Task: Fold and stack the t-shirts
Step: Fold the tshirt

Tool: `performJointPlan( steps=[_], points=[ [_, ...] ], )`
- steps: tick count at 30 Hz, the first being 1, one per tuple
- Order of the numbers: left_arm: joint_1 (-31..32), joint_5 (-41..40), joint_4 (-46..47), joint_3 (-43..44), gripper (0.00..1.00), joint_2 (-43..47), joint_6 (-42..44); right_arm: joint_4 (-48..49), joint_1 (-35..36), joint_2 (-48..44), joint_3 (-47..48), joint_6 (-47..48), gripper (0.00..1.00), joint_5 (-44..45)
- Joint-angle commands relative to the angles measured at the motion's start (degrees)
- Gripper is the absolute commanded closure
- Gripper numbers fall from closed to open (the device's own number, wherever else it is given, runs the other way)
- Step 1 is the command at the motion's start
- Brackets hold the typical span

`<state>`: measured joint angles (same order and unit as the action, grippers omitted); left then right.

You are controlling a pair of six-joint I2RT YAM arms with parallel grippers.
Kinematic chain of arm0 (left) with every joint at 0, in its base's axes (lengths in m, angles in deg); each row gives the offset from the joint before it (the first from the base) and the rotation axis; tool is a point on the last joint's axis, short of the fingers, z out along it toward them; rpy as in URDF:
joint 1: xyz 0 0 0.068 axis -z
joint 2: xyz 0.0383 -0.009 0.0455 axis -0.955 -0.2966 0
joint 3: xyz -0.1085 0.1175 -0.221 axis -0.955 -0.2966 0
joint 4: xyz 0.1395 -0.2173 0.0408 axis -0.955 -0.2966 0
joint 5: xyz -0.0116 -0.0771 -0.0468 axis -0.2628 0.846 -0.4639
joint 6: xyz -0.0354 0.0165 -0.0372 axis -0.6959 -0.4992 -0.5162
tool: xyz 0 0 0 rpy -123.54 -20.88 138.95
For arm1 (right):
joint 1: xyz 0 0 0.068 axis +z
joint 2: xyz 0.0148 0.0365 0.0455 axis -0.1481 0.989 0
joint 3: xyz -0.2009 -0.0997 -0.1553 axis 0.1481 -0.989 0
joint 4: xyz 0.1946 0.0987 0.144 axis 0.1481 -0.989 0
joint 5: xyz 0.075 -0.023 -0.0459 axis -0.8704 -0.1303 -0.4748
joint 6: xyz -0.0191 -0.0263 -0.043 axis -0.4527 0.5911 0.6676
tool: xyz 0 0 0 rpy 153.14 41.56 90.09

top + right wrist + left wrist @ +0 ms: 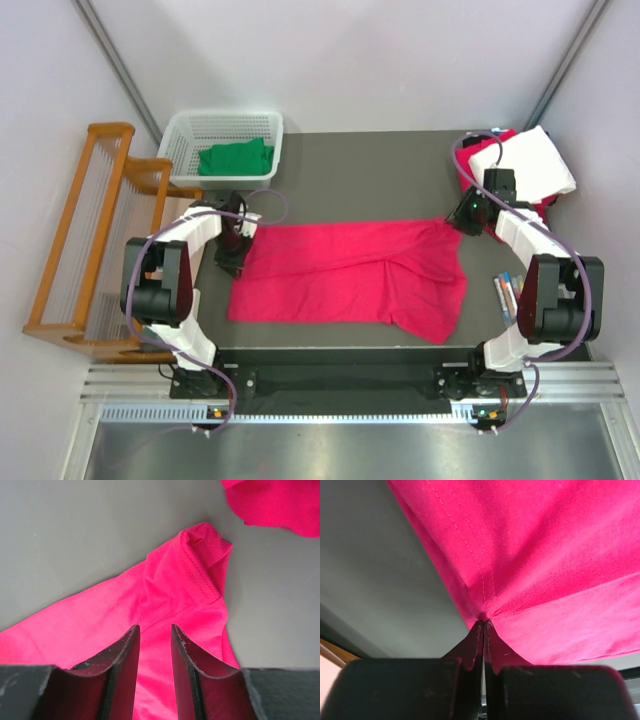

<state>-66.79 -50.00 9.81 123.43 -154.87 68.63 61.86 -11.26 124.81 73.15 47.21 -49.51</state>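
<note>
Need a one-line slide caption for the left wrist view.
Left hand pinched shut on a stitched edge of the crimson-pink t-shirt, cloth fanning out above the grey table.

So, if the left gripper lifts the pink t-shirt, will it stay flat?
Probably not: the pink t-shirt lies in soft wrinkles, so it should hang limp. Likely light, since the left gripper pinches just one corner.

Two crimson-pink t-shirts (350, 275), one green t-shirt (236, 158) and one white t-shirt (540, 165) are lying in view; one lattice basket (185, 145) and one wooden rack (80, 250) are standing there too.
</note>
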Motion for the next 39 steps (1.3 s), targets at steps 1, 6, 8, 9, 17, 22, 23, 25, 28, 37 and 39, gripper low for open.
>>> performJointPlan(
  steps=[1, 6, 8, 9, 17, 22, 23, 25, 28, 37, 39],
  points=[
    [-1.2, -1.7, 0.6, -0.6, 1.0, 0.5, 1.1, 1.1, 0.3, -1.6, 1.6, 0.5, 0.69, 0.6],
    [-2.3, -2.1, 0.4, 0.4, 1.0, 0.5, 1.8, 1.1, 0.1, -1.5, 1.4, 0.6, 0.69, 0.6],
    [-2.7, -2.3, 0.2, 1.1, 1.0, 0.5, 1.9, 1.1, 0.0, -1.6, 1.3, 0.7, 0.69, 0.6],
    [-3.2, -2.3, 0.0, 1.4, 1.0, 0.5, 2.0, 1.2, 0.0, -1.6, 1.2, 0.7, 0.69, 0.7],
    [-5.5, -0.9, -0.4, 1.2, 1.0, -0.8, 2.9, 1.5, -0.1, -1.3, 0.5, 0.7, 0.69, -0.1],
    [-5.5, -1.3, 1.8, -2.2, 1.0, -1.0, 3.2, 1.2, 0.3, -2.6, -2.8, -0.1, 0.69, -4.3],
    [-5.5, -1.0, 1.8, -2.0, 1.0, -1.0, 3.2, 0.9, 0.4, -4.1, -3.8, -0.4, 0.7, -6.0],
    [-5.5, -0.8, 1.8, -1.8, 1.0, -1.2, 3.2, 0.8, 1.7, -6.4, -8.1, -0.9, 0.7, -7.8],
    [-5.5, -0.6, 1.7, -1.3, 1.0, -1.6, 3.2, -1.4, 6.0, -10.8, -13.4, -1.6, 0.71, -8.0],
    [-5.5, 0.0, 1.8, -1.5, 1.0, -1.6, 3.3, -11.1, 10.2, -22.2, -19.2, -1.2, 0.71, -0.8],
    [-5.5, 0.0, 1.9, -1.7, 1.0, -1.4, 3.4, -12.8, 10.7, -24.4, -19.0, -1.2, 0.7, 2.1]
  ],
)
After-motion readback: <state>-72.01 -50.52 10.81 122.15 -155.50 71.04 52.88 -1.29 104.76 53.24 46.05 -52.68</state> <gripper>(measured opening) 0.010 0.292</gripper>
